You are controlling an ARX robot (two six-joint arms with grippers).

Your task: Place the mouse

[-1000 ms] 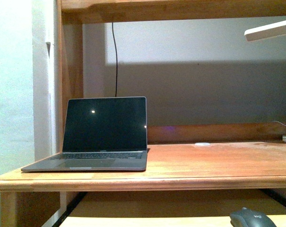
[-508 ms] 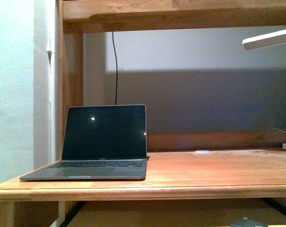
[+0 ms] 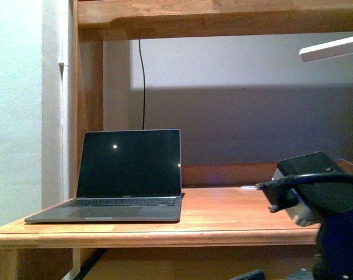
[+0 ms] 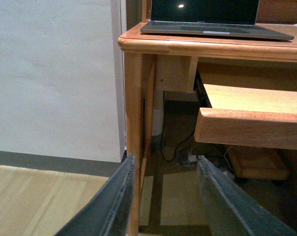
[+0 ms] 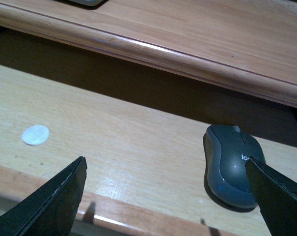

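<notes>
The mouse (image 5: 230, 164) lies on the pale shelf (image 5: 138, 132) under the desk (image 5: 197, 44) edge. The right gripper (image 5: 165, 196) hangs over the shelf, fingers spread wide and empty, one finger (image 5: 278, 191) just beside the mouse. The left gripper (image 4: 165, 196), also parted and holding nothing, is low by the desk leg (image 4: 133, 108)

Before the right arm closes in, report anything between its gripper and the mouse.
Nothing visible. The mouse lies on the pull-out shelf within the span of the open right gripper, beside one finger; the white disc sits near the other.
</notes>
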